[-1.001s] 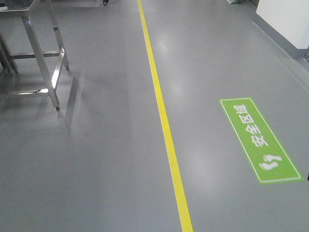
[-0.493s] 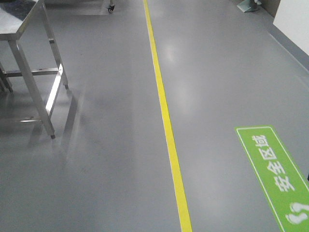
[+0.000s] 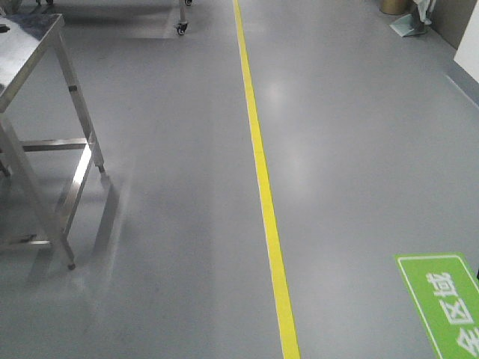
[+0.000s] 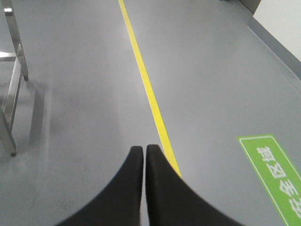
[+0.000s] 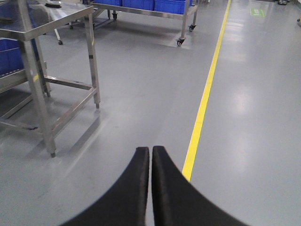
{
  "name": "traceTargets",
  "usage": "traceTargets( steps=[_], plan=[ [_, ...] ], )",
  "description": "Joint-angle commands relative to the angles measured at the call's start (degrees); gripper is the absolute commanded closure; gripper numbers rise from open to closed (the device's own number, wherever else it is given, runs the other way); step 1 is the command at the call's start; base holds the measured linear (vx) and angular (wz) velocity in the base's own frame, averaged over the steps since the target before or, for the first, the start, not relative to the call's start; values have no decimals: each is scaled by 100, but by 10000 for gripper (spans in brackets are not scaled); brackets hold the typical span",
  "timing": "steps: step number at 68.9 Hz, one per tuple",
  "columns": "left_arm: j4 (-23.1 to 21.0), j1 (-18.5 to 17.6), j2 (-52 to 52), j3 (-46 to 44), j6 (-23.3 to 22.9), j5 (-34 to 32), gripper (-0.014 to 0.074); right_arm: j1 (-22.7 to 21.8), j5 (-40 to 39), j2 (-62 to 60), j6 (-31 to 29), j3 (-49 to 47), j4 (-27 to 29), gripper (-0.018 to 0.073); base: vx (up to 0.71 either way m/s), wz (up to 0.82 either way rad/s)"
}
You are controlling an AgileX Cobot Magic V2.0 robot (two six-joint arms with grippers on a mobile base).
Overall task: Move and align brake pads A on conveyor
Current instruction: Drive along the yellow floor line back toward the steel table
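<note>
Facing down a grey workshop floor [image 3: 165,224], the front camera shows a yellow line [image 3: 262,187] running from the near edge away into the distance, slightly right of centre. A shiny steel table [image 3: 37,45] stands at the left edge, with its legs and lower crossbars mirrored faintly in the floor. The corner of a green floor sign [image 3: 445,299] with white characters lies at the bottom right, well apart from the table and on the other side of the line. Far up the frame, a small caster wheel [image 3: 180,29] sits just left of the line. The left gripper [image 4: 144,153] points out over the floor, its two black fingers pressed together tip to tip with nothing between them. Its tips sit just left of the yellow line in the left wrist view. The right gripper [image 5: 150,153] is likewise clenched on nothing, its fingers meeting along their length. In its view the steel table is on the left and the yellow line on the right. Behind the table a wheeled steel rack [image 5: 183,19] carries blue bins [image 5: 164,4], and another blue bin [image 5: 9,56] sits low at the left edge. Neither the brake pads A nor the conveyor can be seen in any of the three views, so their place cannot be told.
</note>
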Motion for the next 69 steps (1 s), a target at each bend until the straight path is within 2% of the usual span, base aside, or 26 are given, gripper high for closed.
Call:
traceTargets(
  steps=[1,69],
  plan=[
    [87,-11,31,-145,-20,-367,603,-13,-426,57,-30,-148,-76,563,58,5],
    [87,-11,30,-145,-20,-378,603,-13,-414,57,-30,-148,-76,563,57,2]
  ],
)
